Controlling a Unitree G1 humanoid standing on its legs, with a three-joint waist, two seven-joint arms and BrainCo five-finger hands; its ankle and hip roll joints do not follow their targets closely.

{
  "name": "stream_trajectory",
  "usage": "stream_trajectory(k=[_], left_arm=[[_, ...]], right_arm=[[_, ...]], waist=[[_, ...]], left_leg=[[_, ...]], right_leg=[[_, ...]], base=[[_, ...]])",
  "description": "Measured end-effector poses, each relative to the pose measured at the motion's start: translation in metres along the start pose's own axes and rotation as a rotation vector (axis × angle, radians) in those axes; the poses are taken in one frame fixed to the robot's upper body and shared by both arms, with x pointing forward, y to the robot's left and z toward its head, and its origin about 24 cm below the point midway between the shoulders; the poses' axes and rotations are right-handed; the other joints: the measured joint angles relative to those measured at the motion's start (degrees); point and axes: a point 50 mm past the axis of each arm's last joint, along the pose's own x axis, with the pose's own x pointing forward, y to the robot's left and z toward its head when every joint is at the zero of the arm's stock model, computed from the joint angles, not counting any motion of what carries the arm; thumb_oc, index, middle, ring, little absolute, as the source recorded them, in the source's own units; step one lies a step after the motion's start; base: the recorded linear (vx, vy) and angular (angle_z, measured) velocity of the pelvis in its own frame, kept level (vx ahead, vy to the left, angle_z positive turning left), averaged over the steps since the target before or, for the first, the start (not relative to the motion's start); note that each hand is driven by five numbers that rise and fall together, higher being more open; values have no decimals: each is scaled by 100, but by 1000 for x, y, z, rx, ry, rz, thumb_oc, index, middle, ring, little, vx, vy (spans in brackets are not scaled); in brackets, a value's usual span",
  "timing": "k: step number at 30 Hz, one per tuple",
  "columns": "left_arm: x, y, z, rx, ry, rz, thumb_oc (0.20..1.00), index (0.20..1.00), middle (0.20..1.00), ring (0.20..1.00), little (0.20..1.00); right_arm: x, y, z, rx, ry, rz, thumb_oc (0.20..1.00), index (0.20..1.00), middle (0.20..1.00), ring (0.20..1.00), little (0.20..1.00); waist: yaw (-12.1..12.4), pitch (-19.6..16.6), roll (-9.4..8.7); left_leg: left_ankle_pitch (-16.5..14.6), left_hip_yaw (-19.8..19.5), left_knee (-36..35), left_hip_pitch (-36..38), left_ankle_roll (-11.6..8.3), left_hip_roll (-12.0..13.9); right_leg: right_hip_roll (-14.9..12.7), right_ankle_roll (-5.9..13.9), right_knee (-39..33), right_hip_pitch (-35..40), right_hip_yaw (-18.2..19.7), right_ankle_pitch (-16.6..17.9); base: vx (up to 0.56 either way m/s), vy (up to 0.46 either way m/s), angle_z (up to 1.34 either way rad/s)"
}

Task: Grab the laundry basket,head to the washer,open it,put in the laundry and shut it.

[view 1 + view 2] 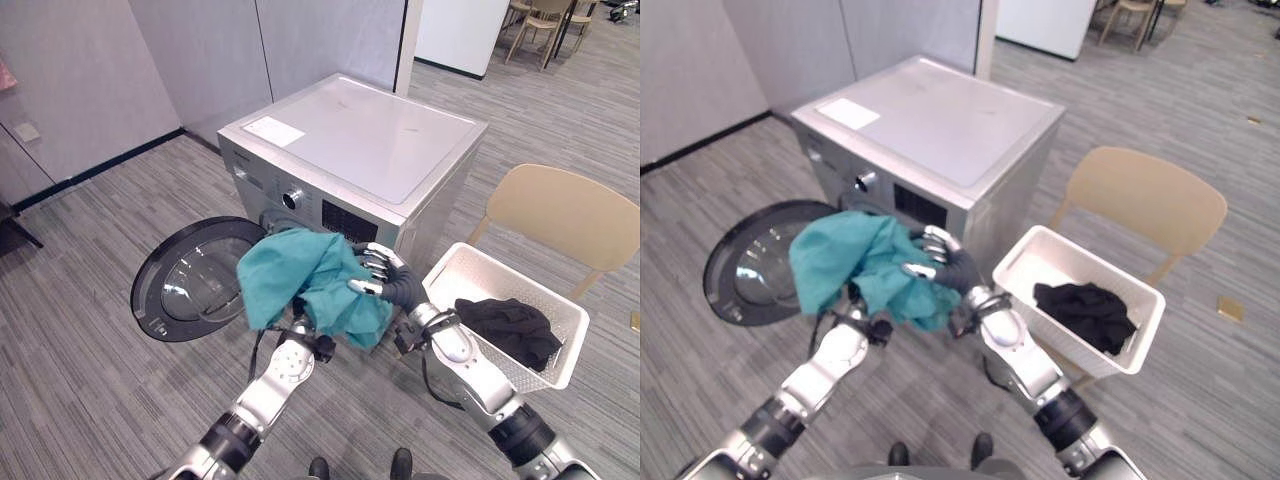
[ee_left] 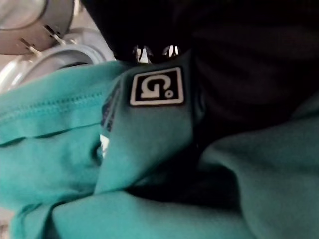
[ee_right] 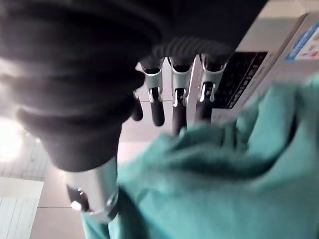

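teal garment (image 1: 310,280) hiding left hand, right hand (image 1: 388,278) releasing it

Ahead of you: washer (image 1: 360,150), its door (image 1: 190,280) swung open to its left. Cloth (image 1: 315,285) held up before the opening, in your left hand. Basket (image 1: 480,275) right of washer, clothes (image 1: 510,330) in it; chair (image 1: 565,215) beneath.

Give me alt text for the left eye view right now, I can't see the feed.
The robot's left hand, under the cloth, holds a bunched teal garment, the right hand opening beside it, in front of a silver washer whose round door hangs open. A white laundry basket with a black garment stands on a tan chair.
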Motion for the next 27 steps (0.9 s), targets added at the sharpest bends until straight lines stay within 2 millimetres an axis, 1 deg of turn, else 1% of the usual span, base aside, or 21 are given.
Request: stream_trajectory(k=[1,2,3,4,7,8,9,10,12,14,15,16,17,18,20,21,25,26,27], left_arm=[[-1,2,-2,0,6,6,200,200,200,200,200],[-6,8,-8,-6,31,34,200,200,200,200,200],[-7,11,-9,-3,39,39,200,200,200,200,200],[-12,15,-15,-10,61,48,200,200,200,200,200],[-19,21,-24,-14,96,59,200,200,200,200,200],[-26,24,-32,-14,132,70,200,200,200,200,200],[-30,27,-36,-7,148,65,200,200,200,200,200],[-42,33,-49,-9,205,87,200,200,200,200,200],[-69,40,-77,-2,329,91,200,200,200,200,200],[-90,46,-101,-6,459,116,200,200,200,200,200],[-99,47,-109,-12,503,120,200,200,200,200,200],[-118,47,-126,-27,598,123,200,200,200,200,200],[-131,47,-135,-34,659,121,200,200,200,200,200],[-143,47,-142,-41,717,122,200,200,200,200,200],[-156,45,-147,-52,759,116,200,200,200,200,200],[-165,45,-152,-57,798,116,200,200,200,200,200],[-176,47,-157,-70,835,147,200,200,200,200,200],[-181,48,-162,-93,864,182,200,200,200,200,200],[-183,46,-162,-100,870,187,200,200,200,200,200]], right_arm=[[-2,-6,-1,-19,5,-16,1000,1000,1000,1000,1000],[-6,-17,-2,-40,12,-59,1000,1000,1000,1000,1000],[-8,-22,-2,-59,16,-70,1000,1000,1000,1000,1000],[-16,-33,-2,-129,26,-104,1000,1000,1000,1000,1000],[-29,-53,-3,-221,52,-166,1000,1000,1000,1000,1000],[-37,-63,-7,-272,81,-202,1000,1000,1000,1000,1000],[-46,-72,-8,-327,103,-222,1000,1000,1000,1000,1000],[-62,-83,-14,-365,157,-264,1000,1000,1000,1000,1000],[-93,-97,-33,-429,281,-293,1000,1000,1000,1000,1000],[-118,-110,-52,-472,424,-331,1000,1000,1000,1000,1000],[-128,-113,-60,-488,480,-339,1000,1000,1000,1000,1000],[-151,-119,-78,-505,603,-357,1000,1000,1000,1000,1000],[-166,-122,-90,-509,690,-366,1000,1000,1000,1000,1000],[-177,-123,-99,-513,763,-366,1000,1000,1000,1000,1000],[-186,-122,-105,-508,804,-363,1000,1000,1000,1000,1000],[-194,-122,-111,-496,845,-371,1000,1000,1000,1000,1000],[-207,-122,-122,-471,913,-380,1000,1000,1000,1000,1000],[-212,-121,-128,-464,952,-376,1000,1000,1000,1000,1000],[-214,-121,-129,-462,961,-377,1000,1000,1000,1000,1000]], waist=[[0,-8,14],[8,-23,40],[5,-27,47],[8,-30,51],[-7,-38,62],[-22,-37,71],[-21,-43,79],[-27,-45,84],[-106,-44,103],[-146,-45,115],[-157,-44,123],[-170,-36,140],[-171,-38,142],[-167,-33,153],[-164,-12,193],[-157,-24,230],[-140,2,308],[-134,3,333],[-119,11,347]], left_leg=[[2,0,0,-7,-1,4],[2,-1,0,4,-2,9],[3,-1,0,10,-2,14],[1,-6,-1,42,-4,16],[-5,-4,-3,39,-8,20],[-4,0,-3,33,-8,20],[-7,2,-3,34,-10,25],[-8,4,-3,44,-13,26],[-8,11,-2,40,-14,41],[-8,8,-3,54,-15,44],[-11,9,-3,51,-17,49],[-18,16,-4,45,-21,58],[-30,27,-4,51,-26,67],[-39,48,-14,39,-21,75],[-50,83,-35,33,-20,94],[-94,103,-37,43,-16,107],[-128,105,-37,38,8,122],[-116,102,-36,36,25,128],[-113,97,-36,28,26,133]], right_leg=[[7,2,-11,0,1,7],[20,2,-28,19,1,13],[25,2,-33,28,1,13],[28,3,-55,75,-1,12],[25,11,-93,86,3,13],[15,13,-104,77,12,25],[16,18,-107,81,12,21],[29,12,-139,104,13,27],[37,13,-160,101,27,27],[47,11,-220,149,23,40],[52,23,-233,151,25,37],[63,44,-262,154,32,37],[77,48,-296,169,46,48],[91,41,-315,162,66,63],[102,41,-315,161,91,66],[118,41,-312,165,117,66],[142,41,-306,154,171,66],[152,40,-312,157,176,65],[159,40,-315,159,173,65]], base=[[4,-31,-1],[5,-34,0],[4,-60,2],[3,-37,1],[0,0,0],[0,0,0],[0,0,0],[-21,-42,-2],[-23,-47,-2],[-10,-16,0],[-17,-35,-3],[-15,-34,-4],[-14,-32,-9],[-13,-28,-10],[-8,-23,-10],[-12,-23,-7],[-30,-33,-2],[-45,-32,1],[-90,-32,2]])
